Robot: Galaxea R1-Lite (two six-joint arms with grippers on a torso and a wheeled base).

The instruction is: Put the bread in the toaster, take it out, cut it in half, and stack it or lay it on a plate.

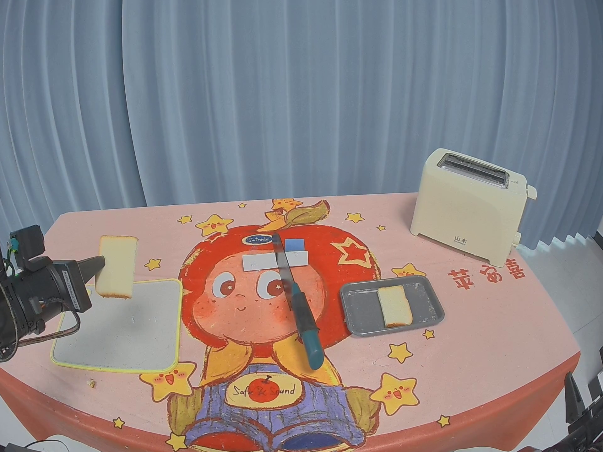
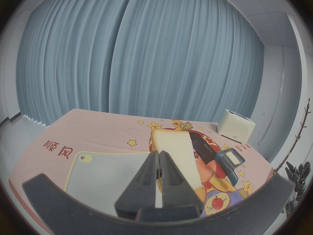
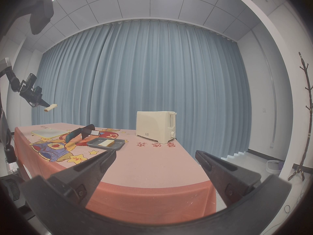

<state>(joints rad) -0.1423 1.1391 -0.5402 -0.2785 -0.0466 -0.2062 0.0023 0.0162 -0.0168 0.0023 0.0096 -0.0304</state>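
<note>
My left gripper [image 1: 100, 263] is shut on the left edge of a pale bread slice [image 1: 117, 266], held nearly flat in the air above the far left corner of the grey cutting board [image 1: 125, 334]. In the left wrist view the slice [image 2: 176, 147] extends beyond the closed fingertips [image 2: 159, 155]. A half slice [image 1: 394, 306] lies on the dark grey tray [image 1: 361, 312] right of centre. The cream toaster [image 1: 468, 211] stands at the far right with its slots empty. A teal-handled knife [image 1: 301, 312] lies mid-table. My right gripper [image 3: 156, 157] hangs open off the table's right end, holding nothing.
The knife's blade rests across a white block [image 1: 260, 261], with a small blue block [image 1: 294, 244] just behind it. A crumb [image 1: 92, 383] lies near the table's front left edge. A blue curtain [image 1: 301, 83] hangs close behind the table.
</note>
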